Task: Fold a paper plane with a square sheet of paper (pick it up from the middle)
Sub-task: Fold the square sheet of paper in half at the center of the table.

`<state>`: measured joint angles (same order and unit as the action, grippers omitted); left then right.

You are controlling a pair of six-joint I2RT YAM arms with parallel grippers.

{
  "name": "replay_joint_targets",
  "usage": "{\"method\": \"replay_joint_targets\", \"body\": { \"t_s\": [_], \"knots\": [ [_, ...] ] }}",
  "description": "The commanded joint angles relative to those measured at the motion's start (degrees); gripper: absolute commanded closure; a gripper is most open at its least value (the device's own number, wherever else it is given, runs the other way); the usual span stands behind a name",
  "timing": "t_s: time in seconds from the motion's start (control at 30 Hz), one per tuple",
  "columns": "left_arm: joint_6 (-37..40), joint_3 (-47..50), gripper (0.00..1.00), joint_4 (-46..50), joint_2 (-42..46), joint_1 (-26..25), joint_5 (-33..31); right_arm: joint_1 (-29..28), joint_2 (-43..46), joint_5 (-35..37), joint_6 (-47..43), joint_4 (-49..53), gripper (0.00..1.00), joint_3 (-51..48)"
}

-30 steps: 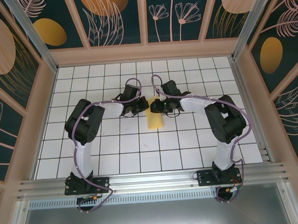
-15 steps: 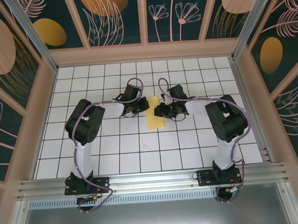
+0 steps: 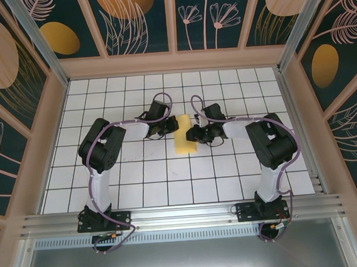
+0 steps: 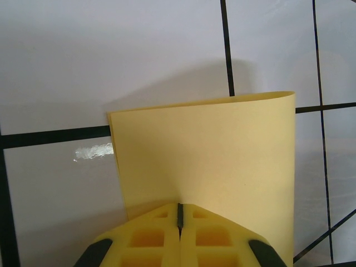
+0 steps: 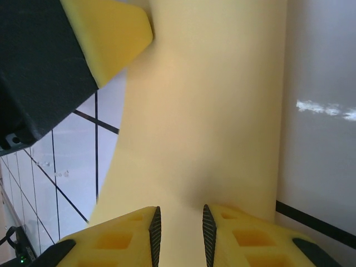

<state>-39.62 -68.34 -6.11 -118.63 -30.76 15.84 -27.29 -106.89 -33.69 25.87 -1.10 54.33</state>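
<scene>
Paper sheet (image 3: 185,143), one: left claw (image 4: 179,210) presses down on it, right claw (image 5: 179,214) narrowly parted around it

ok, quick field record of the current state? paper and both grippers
paper: square sheet of paper, yellow, bent over on itself, mid-table between the arms
left: left gripper shut, pressing down on the sheet's left side
right: right gripper jaws slightly apart, sheet showing in the gap
surface: table, white grid tiles
plane: not yet formed
</scene>
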Motion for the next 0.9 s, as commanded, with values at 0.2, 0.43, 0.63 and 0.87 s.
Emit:
{"method": "replay_joint_targets", "body": {
  "t_s": [0.2,0.43,0.63,0.87],
  "knots": [
    [1.20,1.53,0.98,8.79,-4.57,0.35,-6.53,0.52,0.88,1.39,-2.54,2.42,0.73,-1.46],
    [0.58,1.79,0.99,8.81,-4.67,0.35,-7.04,-0.44,3.71,-3.61,-4.25,4.33,0.75,-3.46],
    [0.20,1.98,0.99,8.61,-4.68,0.35,-7.27,-0.47,3.34,-1.27,-4.07,5.44,0.80,-6.83],
    [-0.16,2.07,0.98,8.57,-4.56,0.38,-7.56,-0.90,7.30,-2.08,-4.39,6.57,0.83,-7.21]
  ]
}}
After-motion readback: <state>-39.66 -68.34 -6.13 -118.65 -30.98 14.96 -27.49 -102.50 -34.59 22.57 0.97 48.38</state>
